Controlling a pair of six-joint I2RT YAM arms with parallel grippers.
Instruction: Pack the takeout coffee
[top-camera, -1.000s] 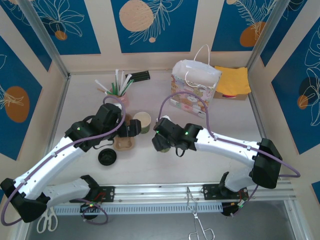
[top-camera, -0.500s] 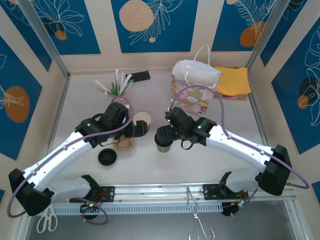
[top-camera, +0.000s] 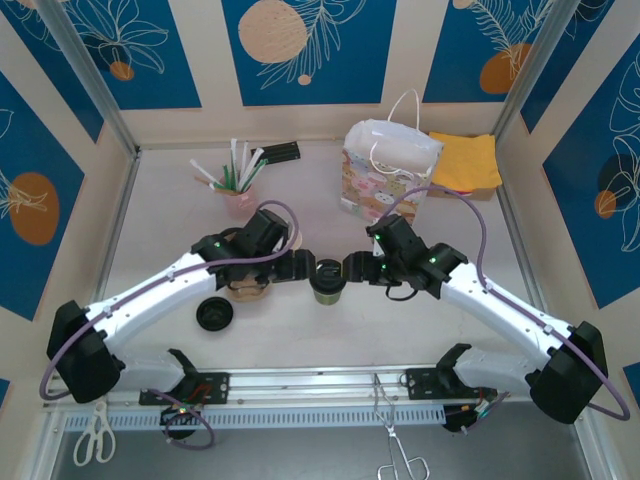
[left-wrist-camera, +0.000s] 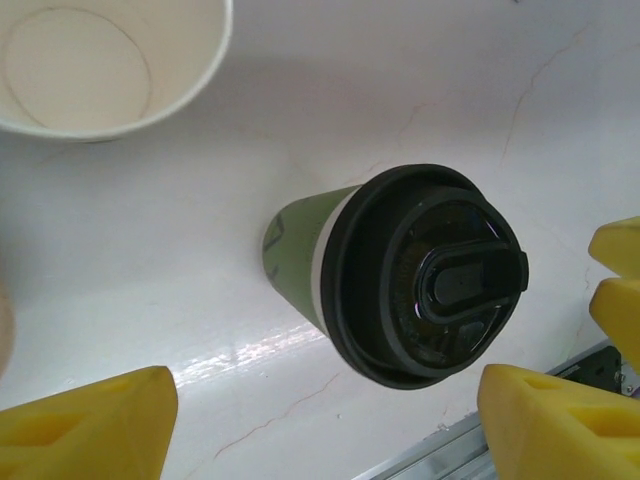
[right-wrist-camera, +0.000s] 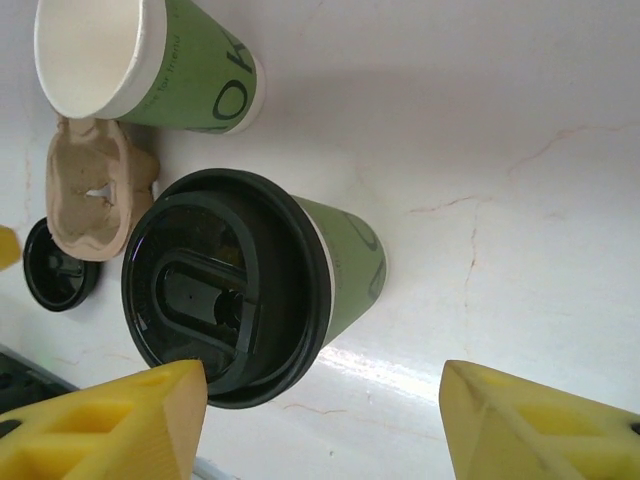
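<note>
The takeout coffee, a green paper cup with a black lid (top-camera: 327, 277), stands upright mid-table between my two grippers. My left gripper (top-camera: 303, 265) is just left of it, and in the left wrist view the lidded cup (left-wrist-camera: 400, 275) sits ahead of the open left gripper (left-wrist-camera: 320, 400), outside its yellow fingers (left-wrist-camera: 100, 425). My right gripper (top-camera: 356, 268) is just right of the cup. In its wrist view the cup (right-wrist-camera: 240, 285) lies by the left finger (right-wrist-camera: 130, 425) of the open right gripper (right-wrist-camera: 320, 385). A white paper bag (top-camera: 390, 172) stands behind.
An open green cup (right-wrist-camera: 150, 60), a cardboard carrier (top-camera: 248, 288) and a loose black lid (top-camera: 215, 314) lie left of the coffee. Straws in a pink cup (top-camera: 238, 180) stand at the back left, yellow napkins (top-camera: 465, 160) at the back right. Tongs (top-camera: 400, 455) and scissors (top-camera: 95, 440) lie off the front edge.
The left gripper has swung right, from the open cup to the lidded cup. The right gripper has moved off the lid to the cup's right. Both jaws have narrowed somewhat.
</note>
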